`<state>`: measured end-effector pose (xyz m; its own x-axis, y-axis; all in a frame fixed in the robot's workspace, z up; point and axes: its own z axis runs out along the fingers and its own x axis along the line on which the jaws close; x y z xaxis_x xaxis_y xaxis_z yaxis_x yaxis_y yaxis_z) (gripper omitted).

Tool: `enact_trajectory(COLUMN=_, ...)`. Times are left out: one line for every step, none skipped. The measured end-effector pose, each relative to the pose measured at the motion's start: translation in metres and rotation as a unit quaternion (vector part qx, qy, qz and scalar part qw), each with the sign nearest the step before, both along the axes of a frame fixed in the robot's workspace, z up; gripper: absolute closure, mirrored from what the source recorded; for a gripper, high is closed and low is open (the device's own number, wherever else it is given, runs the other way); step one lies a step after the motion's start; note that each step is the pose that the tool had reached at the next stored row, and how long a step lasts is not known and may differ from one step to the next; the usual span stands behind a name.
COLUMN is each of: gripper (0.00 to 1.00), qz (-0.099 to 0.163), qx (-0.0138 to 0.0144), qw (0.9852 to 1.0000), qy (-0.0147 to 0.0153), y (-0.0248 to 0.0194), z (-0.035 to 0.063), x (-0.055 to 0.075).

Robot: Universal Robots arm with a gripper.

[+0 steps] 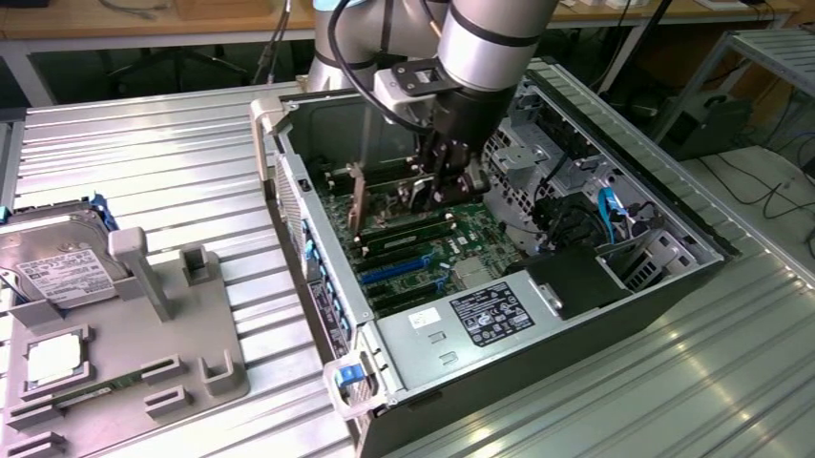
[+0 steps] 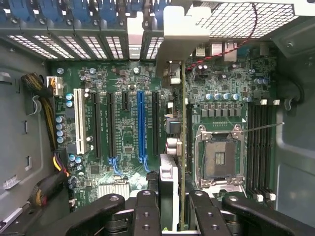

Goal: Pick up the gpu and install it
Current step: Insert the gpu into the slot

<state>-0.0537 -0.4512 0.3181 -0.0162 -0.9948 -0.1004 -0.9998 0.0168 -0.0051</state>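
From the exterior view, the ribbed metal surface can be seen carrying one open PC case. At that view's left there's one grey fixture tray with one hard drive, cut off at the edge. The motherboard is laid out way better in the wrist view: one white slot, one blue slot and one CPU socket can be counted. The gpu is seen edge-on, upright over the board, clamped in the closed gripper. Whether it's seated can't be made out.
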Motion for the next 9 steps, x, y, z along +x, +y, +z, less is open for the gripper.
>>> enact_trajectory(gripper=0.72, qz=0.0, qx=-0.001, qw=1.0, qy=0.0, y=0.0, z=-0.001, x=-0.0002)
enact_trajectory(gripper=0.72, qz=0.0, qx=-0.0017, qw=1.0, qy=0.0, y=0.0, z=-0.0023, x=-0.0003)
enact_trajectory(gripper=0.72, qz=0.0, qx=-0.0017, qw=1.0, qy=0.0, y=-0.0002, z=-0.0037, x=-0.0004)
enact_trajectory(gripper=0.72, qz=0.0, qx=-0.0018, qw=1.0, qy=0.0, y=-0.0004, z=-0.0045, x=-0.0006)
enact_trajectory(gripper=0.72, qz=0.0, qx=-0.0016, qw=1.0, qy=-0.0001, y=-0.0006, z=-0.005, x=-0.0012)
enact_trajectory(gripper=0.72, qz=0.0, qx=-0.0017, qw=1.0, qy=0.0, y=-0.0013, z=-0.0054, x=-0.0017)
enact_trajectory(gripper=0.72, qz=0.0, qx=-0.0016, qw=1.0, qy=0.0, y=-0.0023, z=-0.0059, x=-0.0021)
enact_trajectory(gripper=0.72, qz=0.0, qx=-0.0016, qw=1.0, qy=0.0, y=-0.0035, z=-0.0063, x=-0.0025)
enact_trajectory(gripper=0.72, qz=0.0, qx=-0.0016, qw=1.0, qy=0.0, y=-0.0046, z=-0.0066, x=-0.0028)
